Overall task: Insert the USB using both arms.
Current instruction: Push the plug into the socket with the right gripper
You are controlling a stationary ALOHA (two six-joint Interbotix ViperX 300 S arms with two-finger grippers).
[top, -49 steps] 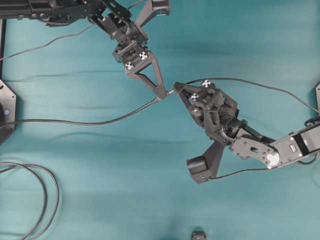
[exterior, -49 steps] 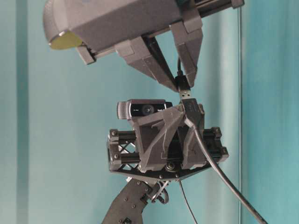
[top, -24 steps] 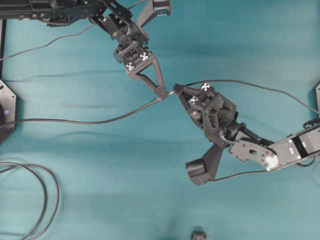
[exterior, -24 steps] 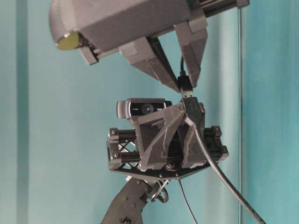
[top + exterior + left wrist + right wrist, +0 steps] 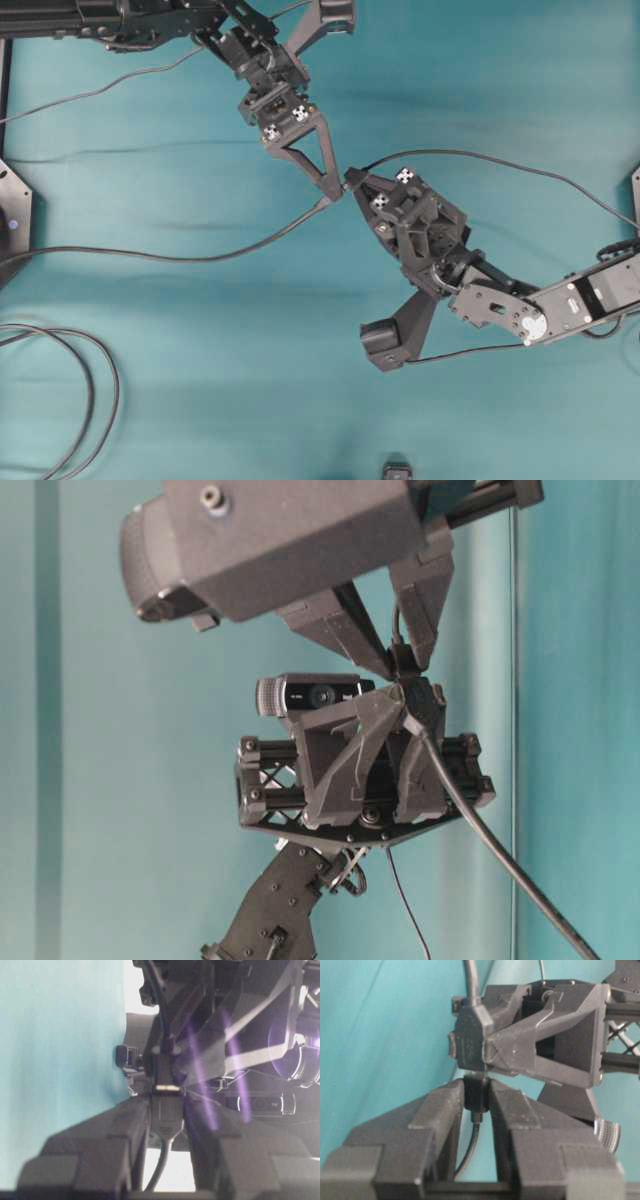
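Observation:
My right gripper [image 5: 353, 180] is shut on the USB's [image 5: 476, 1097] short black collar, with its thin cable running back between the fingers. My left gripper [image 5: 333, 190] is shut on the rounded black socket [image 5: 165, 1115], which has a thicker cable. The two grippers meet tip to tip above the teal table. The USB sits in the socket's mouth; only a thin silver strip [image 5: 166, 1088] shows between collar and socket. In the table-level view the collar [image 5: 404, 662] rests right on top of the socket [image 5: 420, 702].
The socket's cable [image 5: 200, 253] trails left across the teal cloth. The USB's thin cable [image 5: 520, 170] arcs to the right edge. A looped dark cable coil [image 5: 95, 400] lies at the lower left. A small black object [image 5: 397, 468] sits at the bottom edge.
The gap between the plug and the socket has closed and the silver plug has gone almost fully into the socket. Both gripper tips have shifted slightly towards each other in the overhead view.

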